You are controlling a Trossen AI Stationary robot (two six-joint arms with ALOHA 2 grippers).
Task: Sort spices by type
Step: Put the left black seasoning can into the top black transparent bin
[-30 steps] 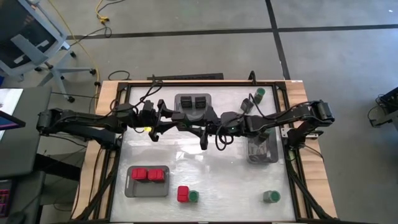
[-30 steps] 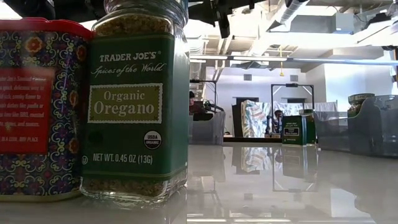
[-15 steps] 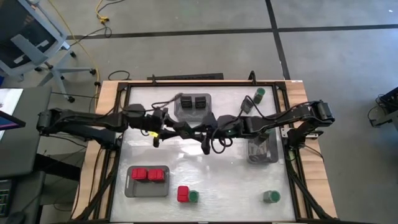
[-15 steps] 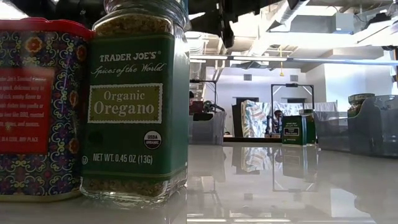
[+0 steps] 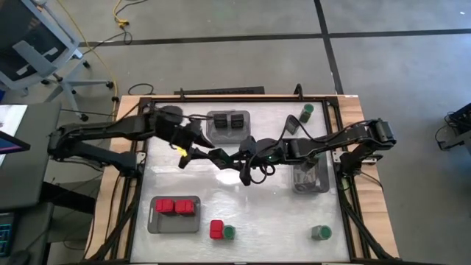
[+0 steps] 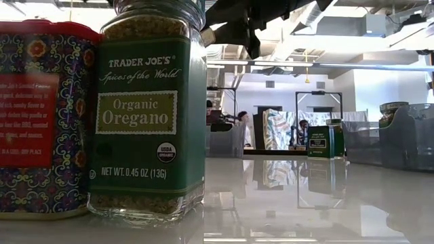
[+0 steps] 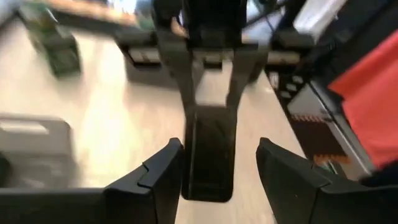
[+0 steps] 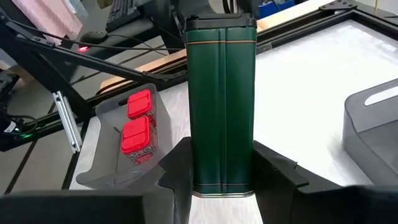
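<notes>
My right gripper (image 8: 222, 171) clamps a tall dark-green tin (image 8: 222, 99) above mid-table; my left gripper (image 7: 214, 171), jaws parted and empty, hangs just beside it. Red boxy tins (image 5: 176, 207) fill the grey plastic tray (image 5: 156, 221). Risk, I judge: the arms clip and the tin slips.

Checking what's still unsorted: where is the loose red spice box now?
High view: the loose red spice box stands near the bottom edge, left of centre, between the red-box tray and a green-lidded jar.
</notes>
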